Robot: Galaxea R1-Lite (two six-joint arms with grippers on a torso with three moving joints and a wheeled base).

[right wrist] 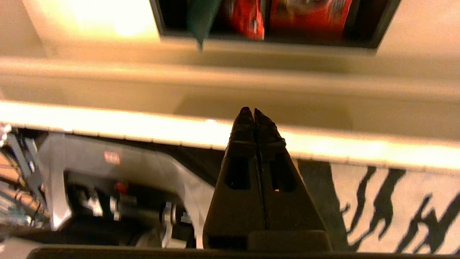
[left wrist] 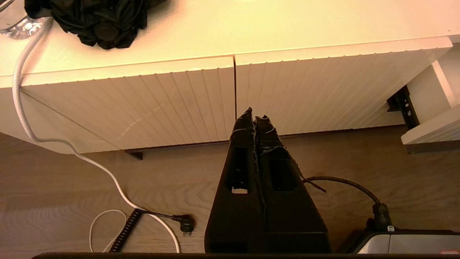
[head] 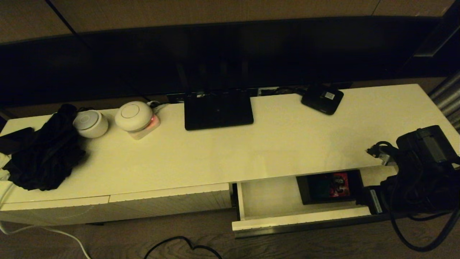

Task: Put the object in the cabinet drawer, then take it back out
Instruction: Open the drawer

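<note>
The cabinet drawer [head: 302, 220] stands pulled out at the right of the cabinet. The object, a black open-topped box [head: 330, 187] with red packets inside, rests in the drawer's right half. In the right wrist view the box [right wrist: 305, 18] lies beyond the drawer's front panel [right wrist: 107, 124]. My right gripper [right wrist: 253, 112] is shut and empty, its tips over the inner edge of that front panel and apart from the box. The right arm [head: 426, 169] reaches in from the right edge. My left gripper [left wrist: 253, 114] is shut and empty, hanging low before the closed ribbed panels [left wrist: 161, 104].
On the cabinet top sit a flat black router [head: 218, 109], a small black device with a white label [head: 322, 99], two white round devices [head: 90, 123] [head: 134, 116] and a black cloth [head: 43, 154]. Cables [left wrist: 107, 172] lie on the wooden floor.
</note>
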